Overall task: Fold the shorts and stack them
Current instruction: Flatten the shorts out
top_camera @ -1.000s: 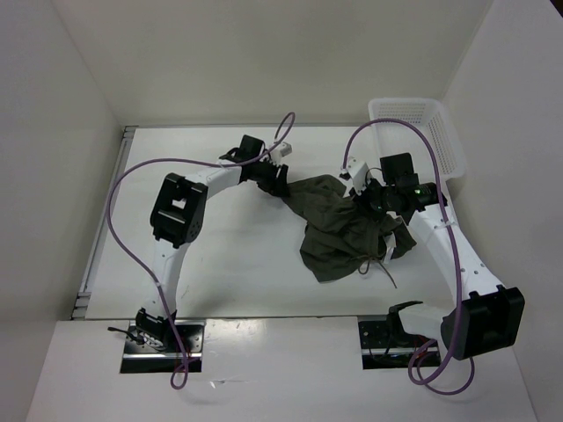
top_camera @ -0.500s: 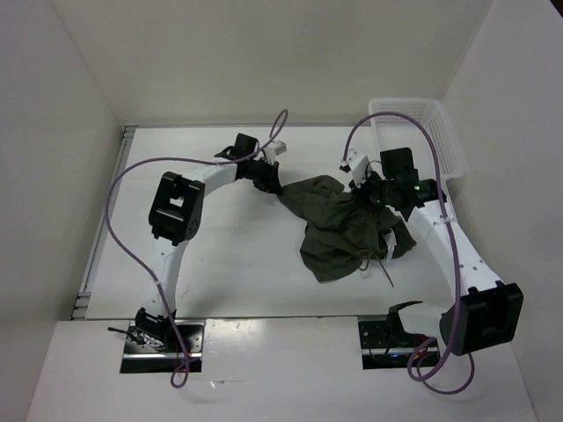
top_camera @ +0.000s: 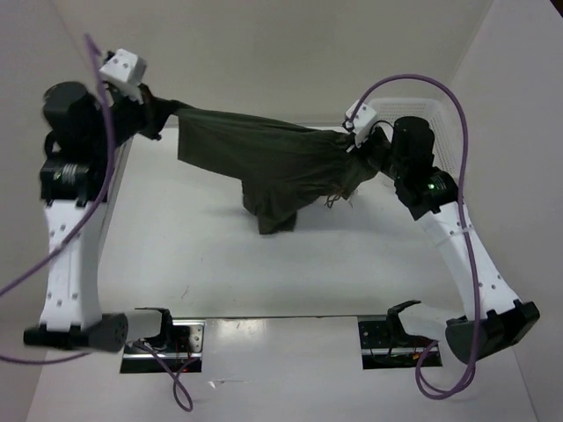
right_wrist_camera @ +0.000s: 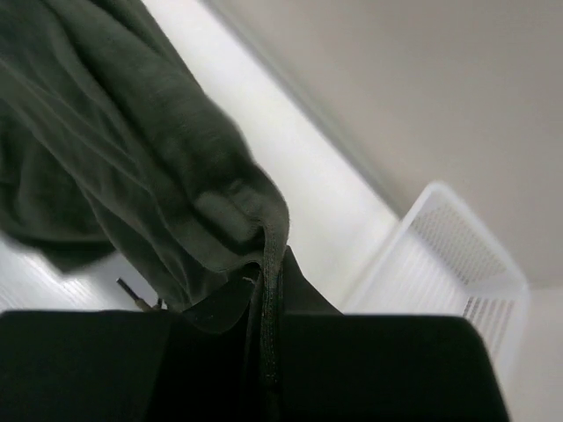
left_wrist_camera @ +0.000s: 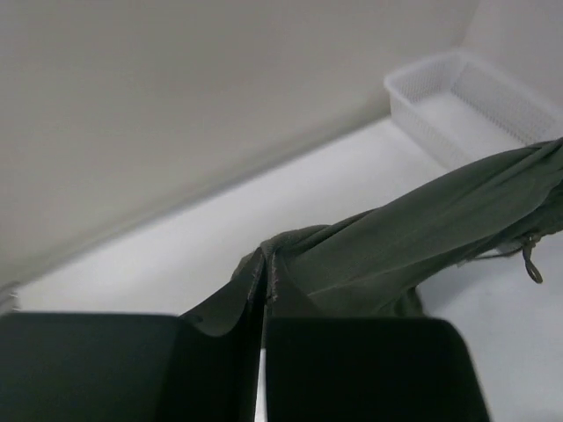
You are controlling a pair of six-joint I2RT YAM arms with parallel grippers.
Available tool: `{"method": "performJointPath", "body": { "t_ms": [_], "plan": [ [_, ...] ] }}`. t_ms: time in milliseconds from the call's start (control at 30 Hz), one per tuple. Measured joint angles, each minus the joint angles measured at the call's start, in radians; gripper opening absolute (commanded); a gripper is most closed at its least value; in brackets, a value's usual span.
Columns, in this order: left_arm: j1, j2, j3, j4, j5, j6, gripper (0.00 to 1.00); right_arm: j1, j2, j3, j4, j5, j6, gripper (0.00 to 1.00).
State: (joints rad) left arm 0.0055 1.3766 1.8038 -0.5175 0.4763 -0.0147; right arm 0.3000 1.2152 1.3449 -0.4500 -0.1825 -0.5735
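The dark olive-green shorts [top_camera: 273, 158] hang stretched in the air between both arms, well above the table, with one leg drooping down in the middle. My left gripper [top_camera: 163, 114], raised high at the far left, is shut on one end of the cloth [left_wrist_camera: 369, 255]; the hem is pinched between its jaws. At the right, my right gripper [top_camera: 359, 149] is shut on the other end, a thick seam of the shorts [right_wrist_camera: 158, 149] clamped between its jaws. A drawstring end [left_wrist_camera: 530, 262] dangles below the cloth.
A white mesh basket [top_camera: 444, 119] stands at the back right corner, behind the right arm, also seen as the basket [left_wrist_camera: 466, 101] and the basket [right_wrist_camera: 449, 255] in the wrist views. White walls close in the table [top_camera: 220, 264] on three sides.
The left gripper closed on the shorts' edge; then both arms rose and spread apart, the left swinging far left, lifting the crumpled shorts off the table and pulling them taut.
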Motion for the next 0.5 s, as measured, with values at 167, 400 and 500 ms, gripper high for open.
{"method": "performJointPath", "body": {
  "t_ms": [167, 400, 500],
  "plan": [
    [0.007, -0.309, -0.011, -0.063, -0.085, 0.0, 0.0, 0.022, -0.095, 0.116, -0.024, -0.113, 0.005, 0.0],
    [0.036, -0.539, 0.026, -0.143, -0.19, 0.0, 0.0, 0.023, -0.219, 0.315, -0.123, -0.323, 0.065, 0.0],
    [0.04, -0.541, 0.062, -0.143, -0.21, -0.001, 0.0, 0.023, -0.259, 0.327, -0.136, -0.383, 0.098, 0.0]
  ]
}}
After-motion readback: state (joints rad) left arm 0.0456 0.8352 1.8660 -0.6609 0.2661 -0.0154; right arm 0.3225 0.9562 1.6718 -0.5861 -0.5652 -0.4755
